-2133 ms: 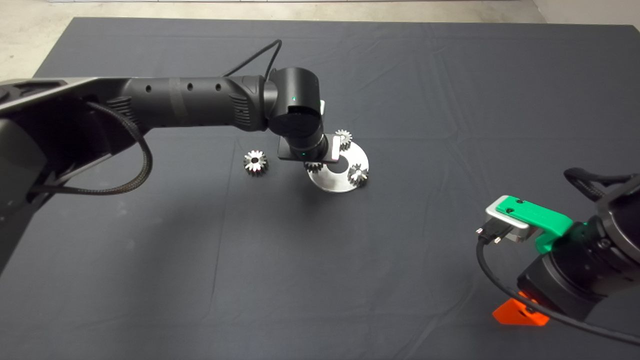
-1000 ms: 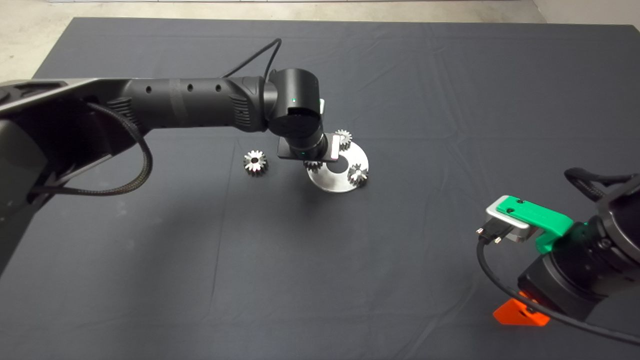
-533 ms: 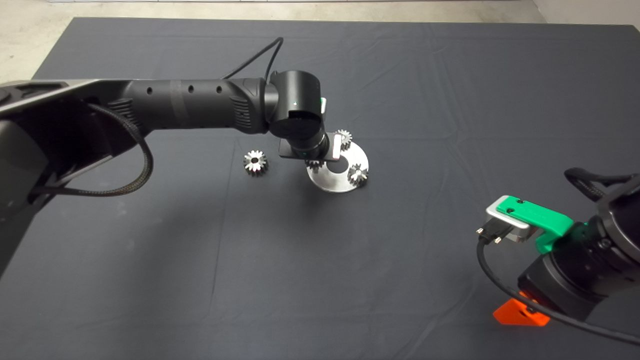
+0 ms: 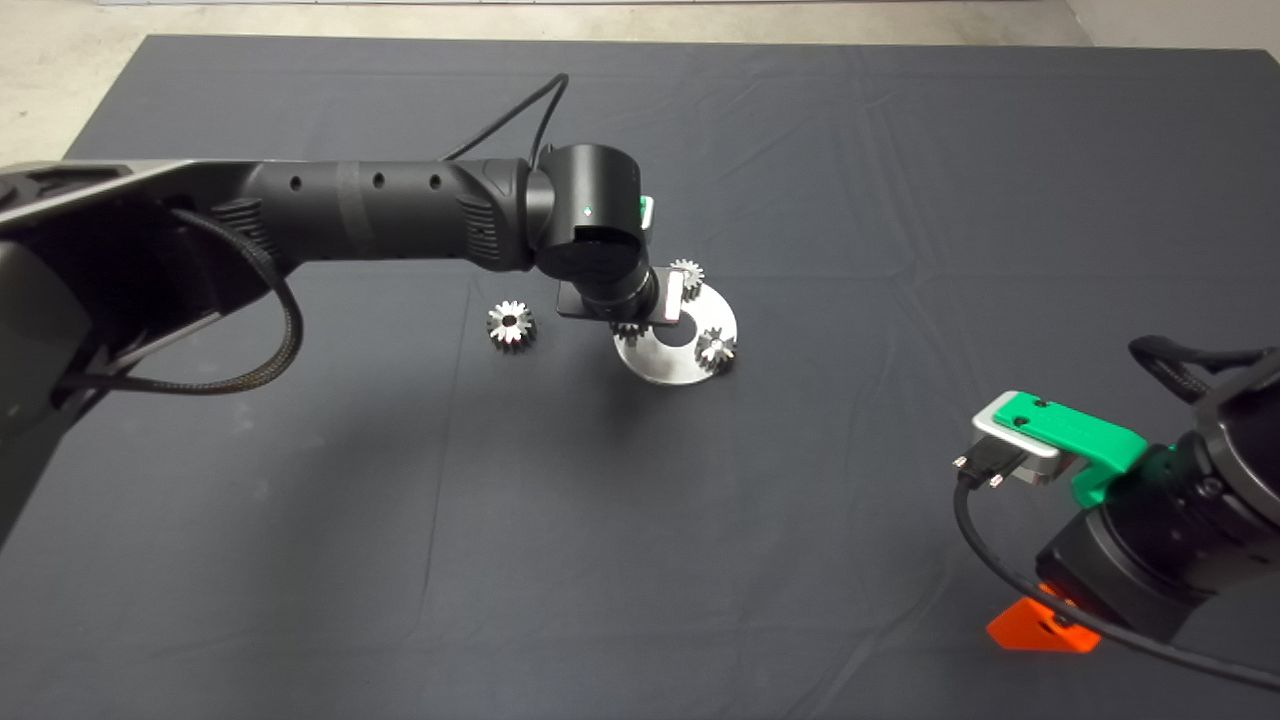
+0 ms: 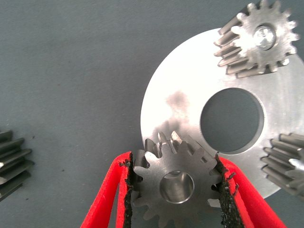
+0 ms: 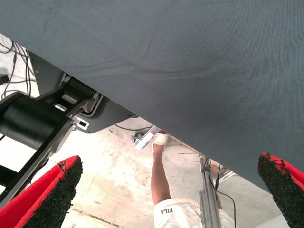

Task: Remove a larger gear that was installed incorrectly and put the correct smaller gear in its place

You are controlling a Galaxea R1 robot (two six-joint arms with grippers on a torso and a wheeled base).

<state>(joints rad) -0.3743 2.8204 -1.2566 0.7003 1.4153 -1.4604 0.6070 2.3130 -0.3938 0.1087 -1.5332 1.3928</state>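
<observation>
My left gripper (image 5: 175, 164) is shut on the smaller gear (image 5: 176, 186), one black pad on each side of its teeth. The gear has a bright flat face and a round centre hole in which no pin shows. It sits over the near-left rim of the round steel plate (image 5: 180, 80); I cannot tell whether it rests on the plate. In the head view the left wrist hides most of this gear (image 4: 628, 331). The larger gear (image 4: 511, 325), with tall shadowed teeth, lies on the mat left of the plate (image 4: 665, 372), and its edge shows in the left wrist view (image 5: 10, 161).
Two more small gears (image 4: 687, 273) (image 4: 716, 348) stand on the plate around its big centre hole (image 5: 232, 121). My right gripper (image 6: 166, 185) waits open at the lower right (image 4: 1040, 628); its wrist view shows the mat's edge, the floor and a person's leg (image 6: 160, 173).
The left wrist has shifted slightly over the plate's rim, still holding the gear. The larger gear, the plate and the right arm have not moved.
</observation>
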